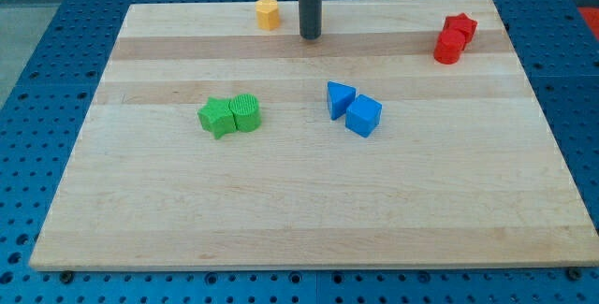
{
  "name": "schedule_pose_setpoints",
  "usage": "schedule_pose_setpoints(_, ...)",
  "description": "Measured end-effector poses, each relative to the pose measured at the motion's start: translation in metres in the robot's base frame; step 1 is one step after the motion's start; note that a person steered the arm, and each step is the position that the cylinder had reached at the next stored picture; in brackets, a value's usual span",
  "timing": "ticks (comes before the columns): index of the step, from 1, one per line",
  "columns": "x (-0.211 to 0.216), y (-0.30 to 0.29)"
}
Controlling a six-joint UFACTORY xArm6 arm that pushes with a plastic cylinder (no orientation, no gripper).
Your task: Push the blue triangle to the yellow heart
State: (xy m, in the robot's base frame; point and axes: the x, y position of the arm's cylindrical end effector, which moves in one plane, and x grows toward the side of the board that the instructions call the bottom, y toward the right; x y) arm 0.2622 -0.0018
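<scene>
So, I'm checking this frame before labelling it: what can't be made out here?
- Yellow block, camera view: too small and far to confirm a heart shape.
- Red blocks: two touching, their shapes unclear.
- Rod: its upper part is cut off by the view's top; my tip shows, right of the yellow block, above the blue triangle.

Blue triangle [340, 98], yellow heart [269, 13], pale striped wooden board [299, 210]

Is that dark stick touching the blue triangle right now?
No. My tip stands near the view's top, beside the yellow block, well apart from the blue triangle.
</scene>
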Motion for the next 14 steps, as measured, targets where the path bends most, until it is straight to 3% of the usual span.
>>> schedule_pose_setpoints(1, 0.003, 0.0)
schedule_pose_setpoints(2, 0.036, -0.003)
schedule_pose_setpoints(5, 0.169, -0.01)
schedule_pose_setpoints(6, 0.208, 0.014)
schedule_pose_setpoints(8, 0.201, 0.045)
schedule_pose_setpoints(14, 0.073, 0.001)
